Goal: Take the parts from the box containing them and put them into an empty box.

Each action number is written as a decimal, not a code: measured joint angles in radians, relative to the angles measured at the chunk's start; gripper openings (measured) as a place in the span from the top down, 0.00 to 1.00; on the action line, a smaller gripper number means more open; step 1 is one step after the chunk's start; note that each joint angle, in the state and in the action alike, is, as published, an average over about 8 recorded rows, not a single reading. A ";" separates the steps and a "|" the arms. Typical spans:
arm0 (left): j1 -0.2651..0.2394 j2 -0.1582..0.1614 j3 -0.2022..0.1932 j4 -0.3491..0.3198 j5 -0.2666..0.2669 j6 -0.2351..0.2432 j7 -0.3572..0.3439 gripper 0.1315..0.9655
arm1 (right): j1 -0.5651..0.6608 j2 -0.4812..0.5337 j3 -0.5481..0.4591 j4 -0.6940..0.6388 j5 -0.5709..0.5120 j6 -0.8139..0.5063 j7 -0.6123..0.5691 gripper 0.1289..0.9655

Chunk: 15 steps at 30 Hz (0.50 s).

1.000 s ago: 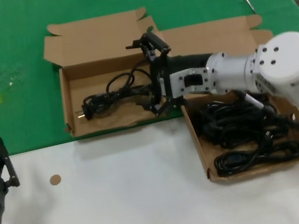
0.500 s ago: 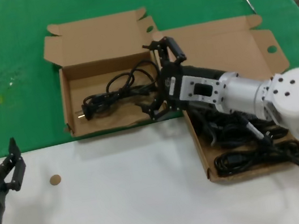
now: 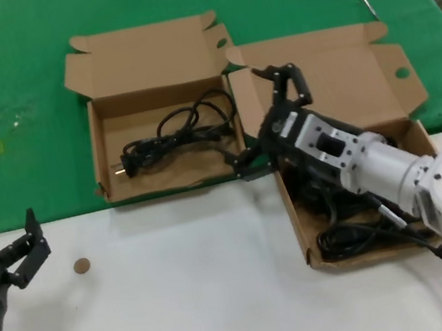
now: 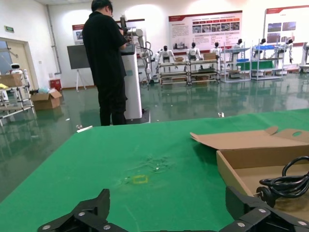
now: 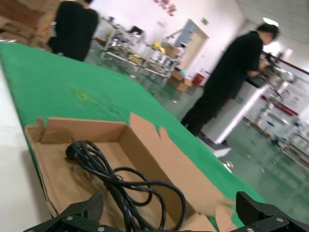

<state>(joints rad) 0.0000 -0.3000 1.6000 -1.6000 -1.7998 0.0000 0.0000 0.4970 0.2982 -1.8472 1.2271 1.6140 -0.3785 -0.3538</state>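
On the green-and-white counter [image 3: 10,73], one black power cord [image 3: 173,135] lies in the narrower box [image 3: 101,156]. The right hand [image 3: 268,119], fingers spread and empty, hovers just beside it (over the wider box's [image 3: 295,229] remaining cords [image 3: 360,236]). The left hand [image 3: 19,250], spread open, waits well apart.

At centre frame the right gripper [image 3: 268,119] hangs with fingers spread and empty, over the edge between the narrower box [image 3: 156,108], holding one cord [image 3: 173,135], and the wider box [image 3: 356,109].
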 joint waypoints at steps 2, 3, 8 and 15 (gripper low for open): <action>0.000 0.000 0.000 0.000 0.000 0.000 0.000 0.24 | -0.025 0.000 0.012 0.019 0.010 0.019 0.018 0.00; 0.000 0.000 0.000 0.000 0.000 0.000 0.000 0.21 | -0.038 0.000 0.019 0.028 0.014 0.029 0.027 0.00; 0.000 0.000 0.000 0.000 0.000 0.000 0.000 0.13 | -0.102 0.000 0.051 0.076 0.038 0.077 0.072 0.00; 0.000 0.000 0.000 0.000 0.000 0.000 0.000 0.05 | -0.192 0.001 0.095 0.144 0.072 0.146 0.136 0.00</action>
<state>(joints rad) 0.0000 -0.3000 1.6000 -1.6000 -1.7998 0.0000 -0.0001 0.3052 0.2989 -1.7520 1.3706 1.6857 -0.2327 -0.2178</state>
